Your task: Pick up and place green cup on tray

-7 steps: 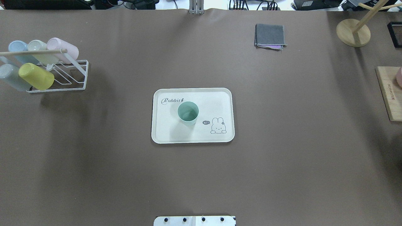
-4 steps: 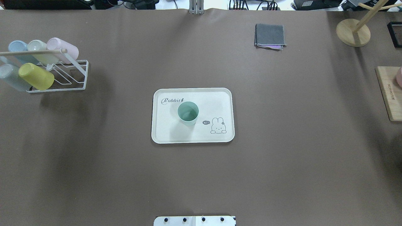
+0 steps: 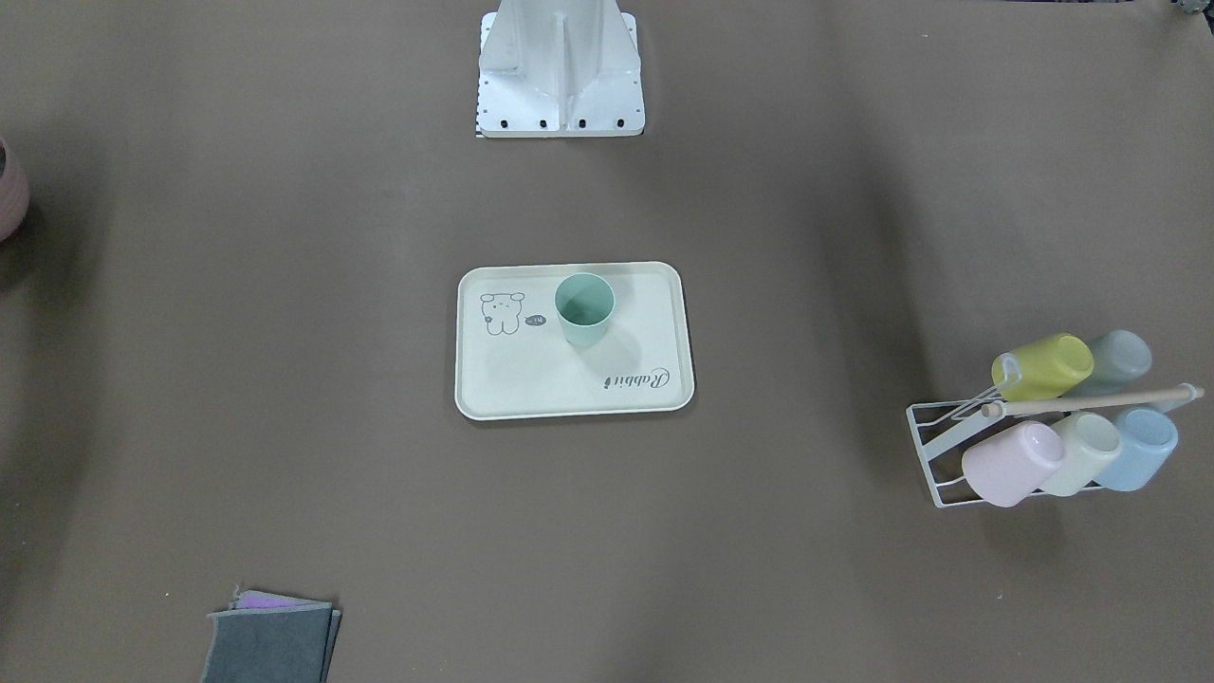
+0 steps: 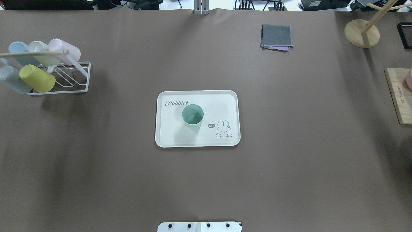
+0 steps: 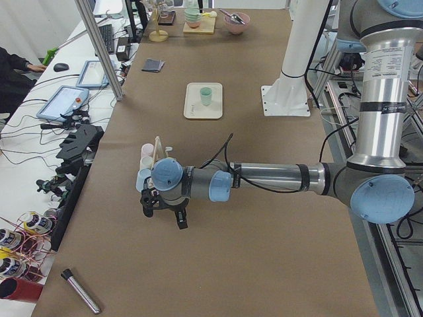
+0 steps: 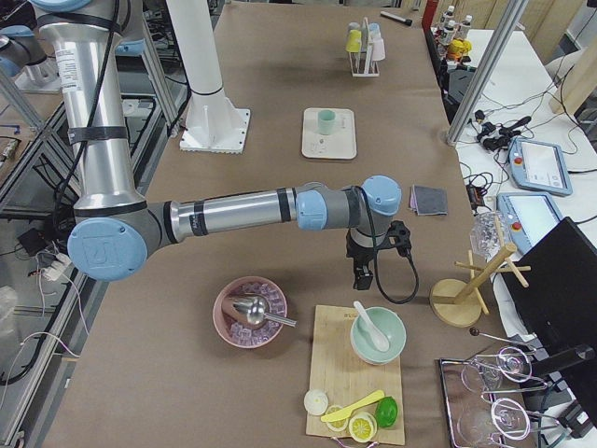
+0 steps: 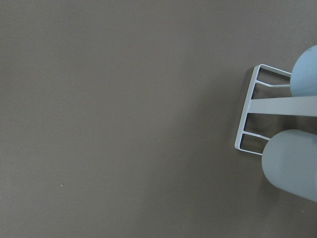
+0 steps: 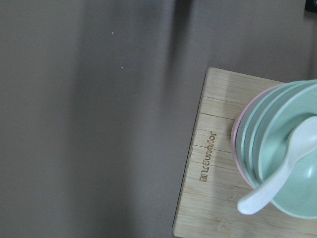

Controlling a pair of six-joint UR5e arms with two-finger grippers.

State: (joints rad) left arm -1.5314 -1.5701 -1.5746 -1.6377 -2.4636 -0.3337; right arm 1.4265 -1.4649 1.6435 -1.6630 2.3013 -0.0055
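Note:
The green cup [image 4: 192, 116] stands upright and free on the cream tray [image 4: 225, 100] at the table's middle, just under the "Rabbit" script. Both show in the front view, cup [image 3: 584, 308] on tray [image 3: 531, 379], and small in the side views. My left gripper [image 5: 164, 212] shows only in the exterior left view, far from the tray beside the cup rack; it is open. My right gripper [image 6: 373, 263] shows only in the exterior right view, near the cutting board; it is open too.
A white wire rack [image 4: 61, 77] with several pastel cups stands at the far left. A folded grey cloth [image 4: 276, 37] lies at the back right. A wooden stand [image 4: 362, 33] and a cutting board [image 4: 399, 96] with stacked bowls [image 8: 282, 148] are at the right edge.

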